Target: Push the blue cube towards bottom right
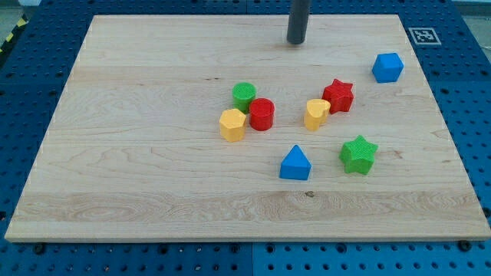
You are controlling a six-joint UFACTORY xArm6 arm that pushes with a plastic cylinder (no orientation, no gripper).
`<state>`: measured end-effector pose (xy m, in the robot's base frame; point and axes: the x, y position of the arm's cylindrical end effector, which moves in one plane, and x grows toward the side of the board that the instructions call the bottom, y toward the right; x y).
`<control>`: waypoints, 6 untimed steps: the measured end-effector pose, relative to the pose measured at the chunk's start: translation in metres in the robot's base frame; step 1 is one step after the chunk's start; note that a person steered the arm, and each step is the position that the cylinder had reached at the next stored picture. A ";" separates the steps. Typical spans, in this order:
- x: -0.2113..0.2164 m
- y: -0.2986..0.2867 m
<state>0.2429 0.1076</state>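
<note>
The blue cube [387, 67] sits near the board's right edge, in the upper right of the view. My tip [296, 42] is the lower end of a dark rod that comes down from the view's top centre. It stands well to the left of the blue cube and a little above it, apart from every block.
A red star [338, 96] and a yellow block [316, 113] lie below and left of the cube. A green star [358, 154] and a blue triangular block [295, 163] lie lower. A green cylinder [244, 96], a red cylinder [261, 114] and a yellow hexagonal block [232, 125] cluster at centre.
</note>
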 end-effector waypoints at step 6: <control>0.232 0.132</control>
<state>0.4745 0.2394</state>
